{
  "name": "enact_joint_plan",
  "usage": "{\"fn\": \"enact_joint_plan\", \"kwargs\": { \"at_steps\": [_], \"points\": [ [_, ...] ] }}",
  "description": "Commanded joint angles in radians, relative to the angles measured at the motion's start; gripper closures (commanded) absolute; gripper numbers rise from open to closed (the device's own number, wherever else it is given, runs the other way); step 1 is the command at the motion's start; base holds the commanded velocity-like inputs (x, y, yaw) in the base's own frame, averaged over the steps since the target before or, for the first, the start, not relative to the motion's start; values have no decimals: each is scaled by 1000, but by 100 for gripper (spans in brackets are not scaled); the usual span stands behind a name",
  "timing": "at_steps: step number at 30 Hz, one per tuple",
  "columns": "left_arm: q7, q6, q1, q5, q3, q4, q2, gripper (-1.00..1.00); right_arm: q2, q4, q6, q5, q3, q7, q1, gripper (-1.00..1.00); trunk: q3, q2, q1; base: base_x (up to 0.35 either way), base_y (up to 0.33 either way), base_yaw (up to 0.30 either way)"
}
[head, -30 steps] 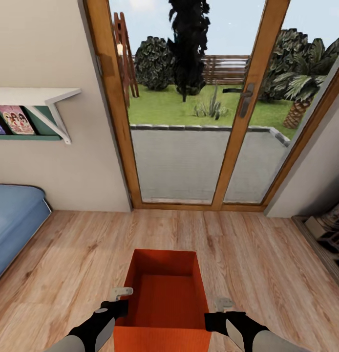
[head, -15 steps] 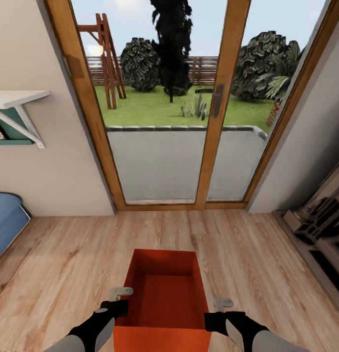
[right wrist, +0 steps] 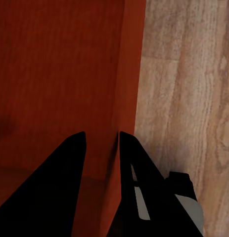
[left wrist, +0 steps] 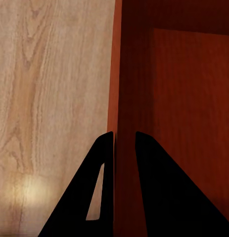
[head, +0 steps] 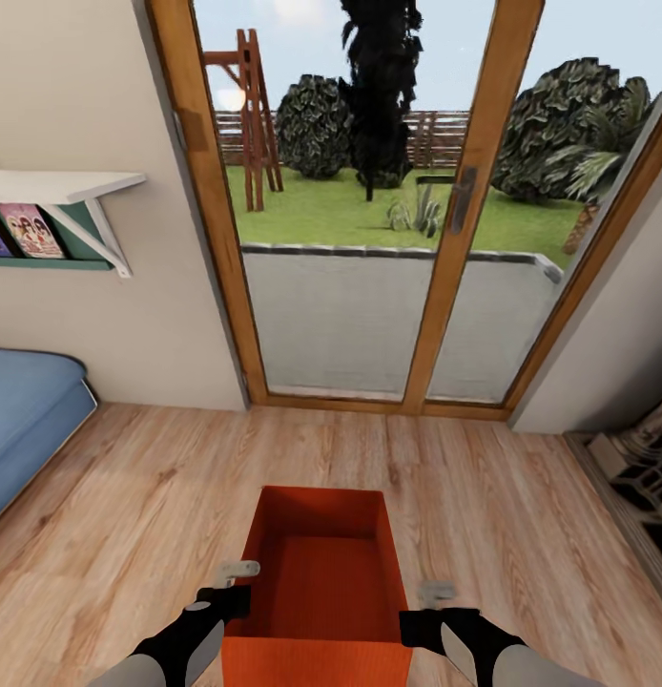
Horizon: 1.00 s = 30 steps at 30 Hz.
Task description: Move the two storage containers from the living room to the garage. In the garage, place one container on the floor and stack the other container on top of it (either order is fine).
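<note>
Left hand (left wrist: 124, 148): clamped on bin's (head: 317, 572) left wall.
Right hand (right wrist: 102, 148): clamped on its right wall.
Bin: held between both hands, above wood floor (head: 131, 496), facing glass doors (head: 369, 239).

Light wood plank floor (head: 131, 496) runs up to the glass doors (head: 369, 286). Blue sofa (head: 26, 420) rests on it, left of the doors; dark brick fireplace edge (head: 636, 468) right of them.

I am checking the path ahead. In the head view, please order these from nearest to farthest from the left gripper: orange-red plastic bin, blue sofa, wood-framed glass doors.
1. Orange-red plastic bin: gripped at its left wall by left gripper.
2. Blue sofa: far left.
3. Wood-framed glass doors: straight ahead.
</note>
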Motion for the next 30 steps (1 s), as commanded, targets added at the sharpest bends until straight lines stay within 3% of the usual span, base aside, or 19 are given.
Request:
{"fn": "enact_joint_plan", "kwargs": {
  "at_steps": [1, 30],
  "points": [
    [14, 2, 0, 5, -18, 3, 1, 100, 0, -5, 7, -16, -2, 45, 0, 100, -1, -1, 0, 0, -5, 259],
    [14, 2, 0, 5, -18, 3, 1, 100, 0, -5, 7, -16, -2, 44, 0, 100, -1, -1, 0, 0, -1, 260]
  ]
}}
